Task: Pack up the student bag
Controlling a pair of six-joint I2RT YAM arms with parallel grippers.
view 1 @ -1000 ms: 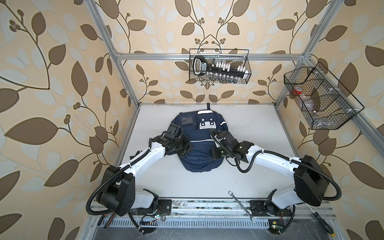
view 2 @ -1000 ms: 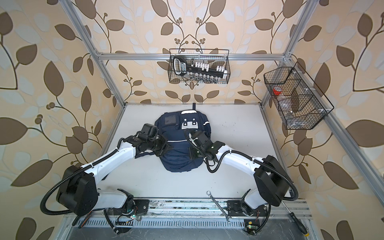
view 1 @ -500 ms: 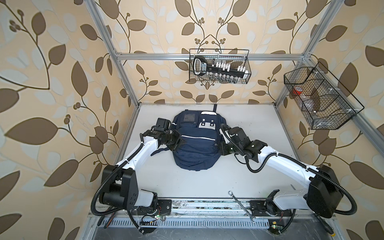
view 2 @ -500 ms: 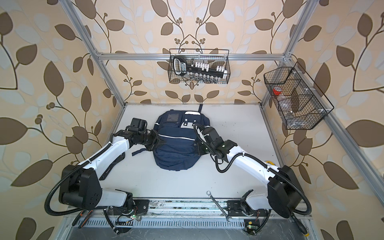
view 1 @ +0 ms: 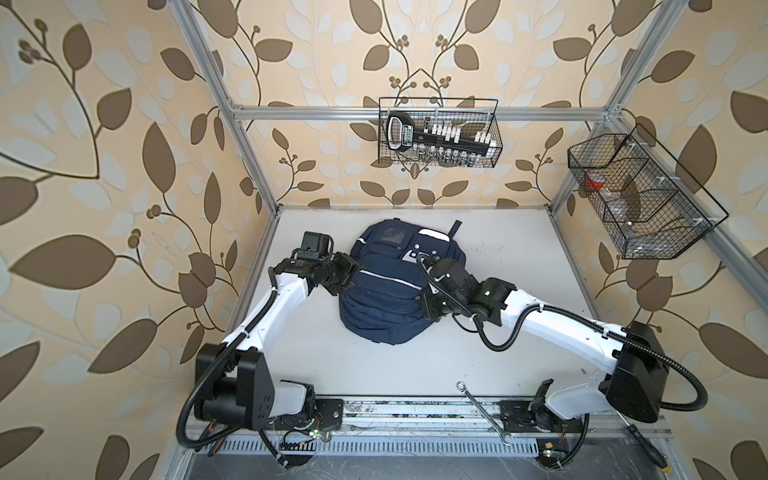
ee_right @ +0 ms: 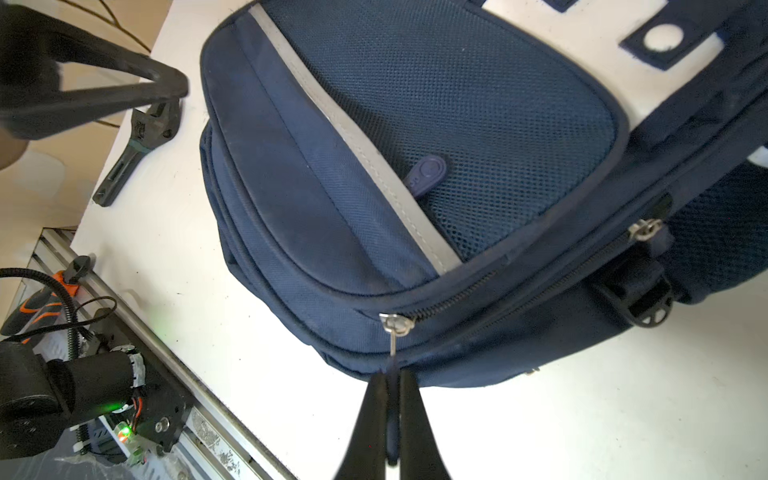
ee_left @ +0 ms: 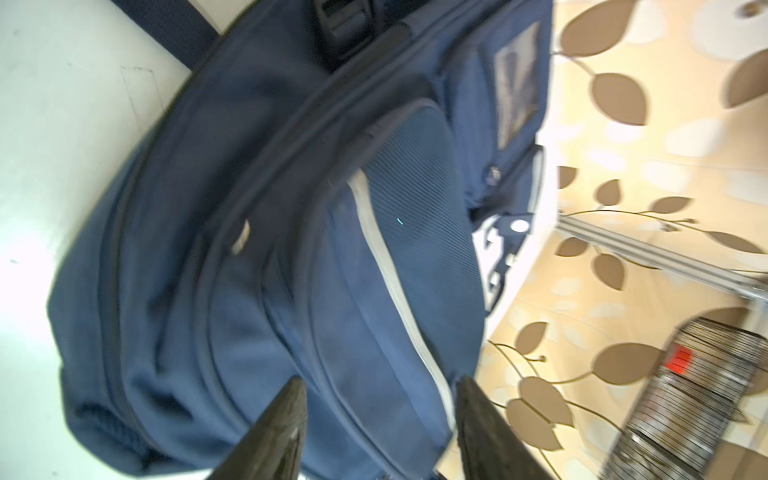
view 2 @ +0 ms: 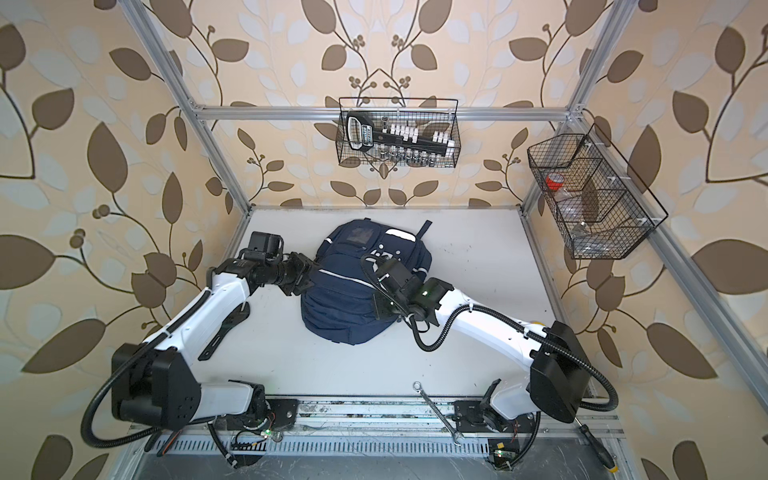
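The student bag [view 1: 386, 299] [view 2: 345, 307], a navy backpack with pale stripes, lies flat at the middle back of the white table [view 1: 519, 257]. My left gripper [view 1: 347, 278] [ee_left: 380, 382] is at the bag's left side. Its fingers stand apart and open, with the bag's fabric [ee_left: 291, 208] just beyond the tips. My right gripper [view 1: 428, 307] [ee_right: 390, 374] is at the bag's right edge, shut on the dark zip pull [ee_right: 392, 365] that hangs from a metal slider [ee_right: 397, 323] on the front pocket [ee_right: 374, 145].
A wire basket [view 1: 438, 139] with a socket set hangs on the back wall, and another wire basket [view 1: 636, 195] hangs on the right wall. A silver spanner [view 1: 482, 411] lies on the front rail. A black adjustable wrench [view 2: 224, 332] lies under the left arm.
The bag has turned a little in place. My left gripper has opened and let go of the bag's side. My right gripper has risen a little at the bag's right edge.
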